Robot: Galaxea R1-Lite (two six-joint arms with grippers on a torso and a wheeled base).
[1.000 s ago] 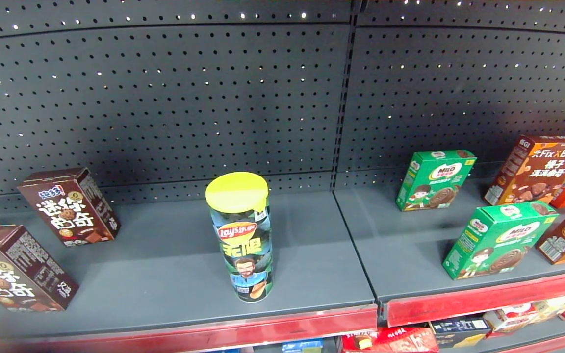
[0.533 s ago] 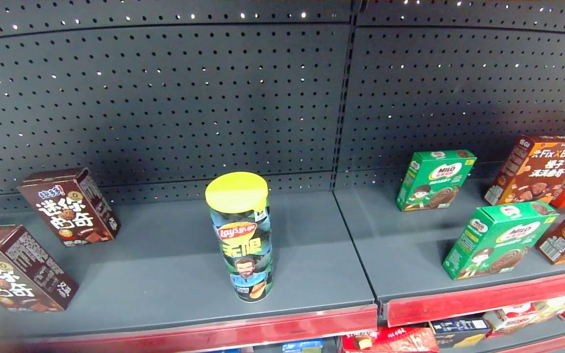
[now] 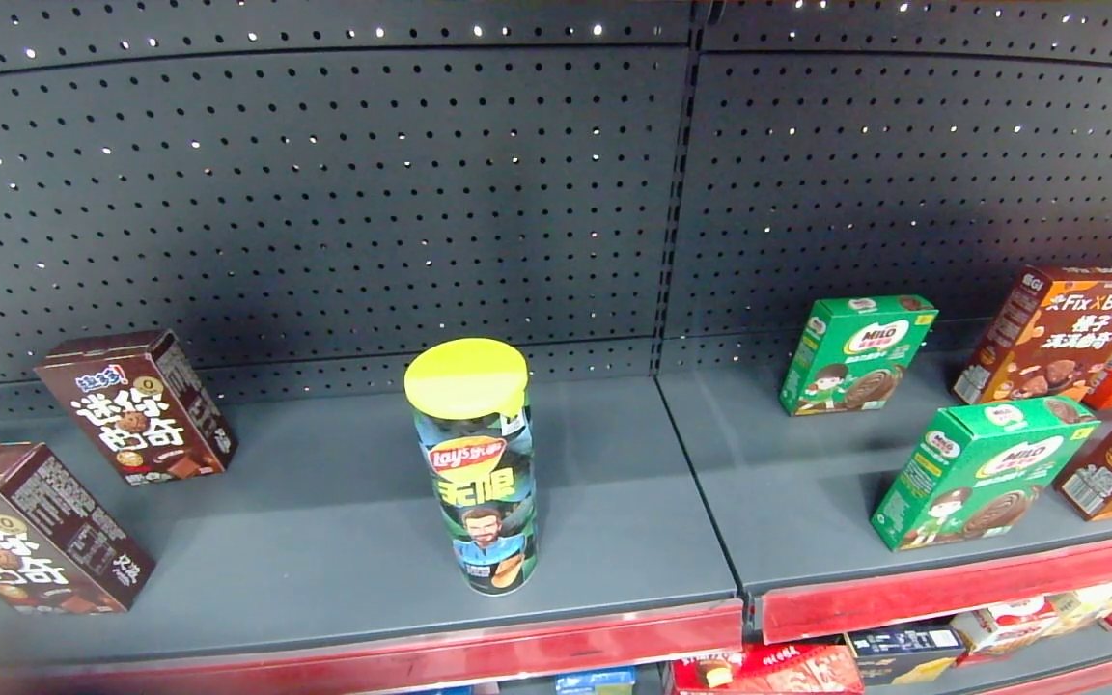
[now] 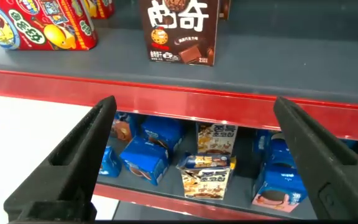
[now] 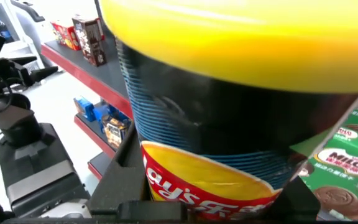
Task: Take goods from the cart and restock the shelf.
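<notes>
A chips can with a yellow lid stands upright near the front of the grey shelf. A second chips can with a yellow lid sits between the fingers of my right gripper, which is shut on it, out in front of the shelf. My left gripper is open with nothing in it, facing the shelf's red front edge just below a brown cookie box.
Two brown cookie boxes stand at the shelf's left. Two green boxes and orange boxes stand at the right. Bare shelf lies on both sides of the standing can. Small boxes fill the lower shelf.
</notes>
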